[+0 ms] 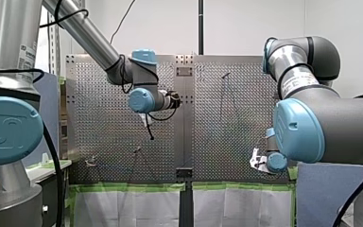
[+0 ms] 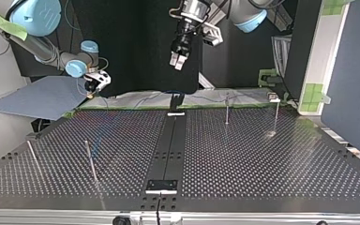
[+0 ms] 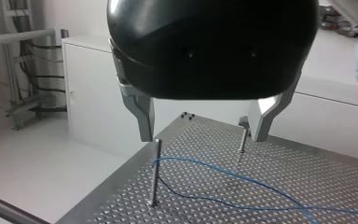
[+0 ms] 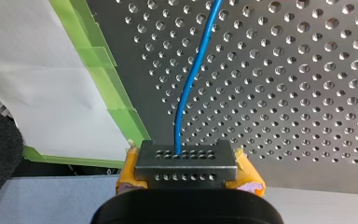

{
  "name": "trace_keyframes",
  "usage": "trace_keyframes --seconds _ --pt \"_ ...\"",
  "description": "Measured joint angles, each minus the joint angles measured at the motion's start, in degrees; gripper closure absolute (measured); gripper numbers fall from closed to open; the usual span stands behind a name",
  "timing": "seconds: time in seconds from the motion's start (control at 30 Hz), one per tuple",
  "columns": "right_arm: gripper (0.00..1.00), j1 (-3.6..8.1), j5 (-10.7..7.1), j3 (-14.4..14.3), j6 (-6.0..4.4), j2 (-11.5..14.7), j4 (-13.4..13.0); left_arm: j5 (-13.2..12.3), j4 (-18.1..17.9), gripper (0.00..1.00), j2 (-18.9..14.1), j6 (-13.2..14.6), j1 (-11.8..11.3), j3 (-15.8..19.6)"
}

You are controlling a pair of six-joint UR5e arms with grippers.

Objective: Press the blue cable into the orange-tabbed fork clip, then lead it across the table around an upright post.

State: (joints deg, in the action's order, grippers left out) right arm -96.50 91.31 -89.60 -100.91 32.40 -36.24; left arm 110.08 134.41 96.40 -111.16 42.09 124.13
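The blue cable (image 4: pixel 191 79) runs over the perforated plate and ends between the yellow pads of my right gripper (image 4: pixel 186 161), which is shut on it. In the top view that gripper (image 2: pixel 96 84) hangs over the far left edge of the table. My left gripper (image 3: pixel 205 135) is open, its metal fingers (image 3: pixel 142 114) bare, and hovers above the table (image 3: pixel 270 163). Below it the blue cable (image 3: pixel 182 159) bends around an upright post (image 3: pixel 155 172). A second post (image 3: pixel 243 140) stands further off. In the top view my left gripper (image 2: pixel 179 57) is high over the far middle. A small clip (image 2: pixel 274 98) sits at the far right.
More thin posts stand on the plate: two at the top view's right (image 2: pixel 227 110) (image 2: pixel 276 119) and two at its near left (image 2: pixel 91 161) (image 2: pixel 33 157). A black strip (image 2: pixel 168 145) divides the two plates. Green tape (image 4: pixel 116 98) and white paper line the table's edge.
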Motion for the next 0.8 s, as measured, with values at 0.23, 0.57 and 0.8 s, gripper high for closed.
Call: trace_keyframes --seconds 0.23,0.57,0.8 --pt "1.0 0.0 -0.06 0.1 0.06 0.0 0.2 -0.4 -3.4 0.01 1.2 1.7 -0.5 4.0" --pt "1.0 -0.22 -0.07 0.1 0.26 0.0 0.3 -2.0 -5.3 0.01 1.4 2.4 -1.9 9.8" --pt "1.0 -0.3 -0.06 0.2 0.34 0.1 0.4 -2.1 -5.4 0.01 1.4 2.5 -2.1 11.1"
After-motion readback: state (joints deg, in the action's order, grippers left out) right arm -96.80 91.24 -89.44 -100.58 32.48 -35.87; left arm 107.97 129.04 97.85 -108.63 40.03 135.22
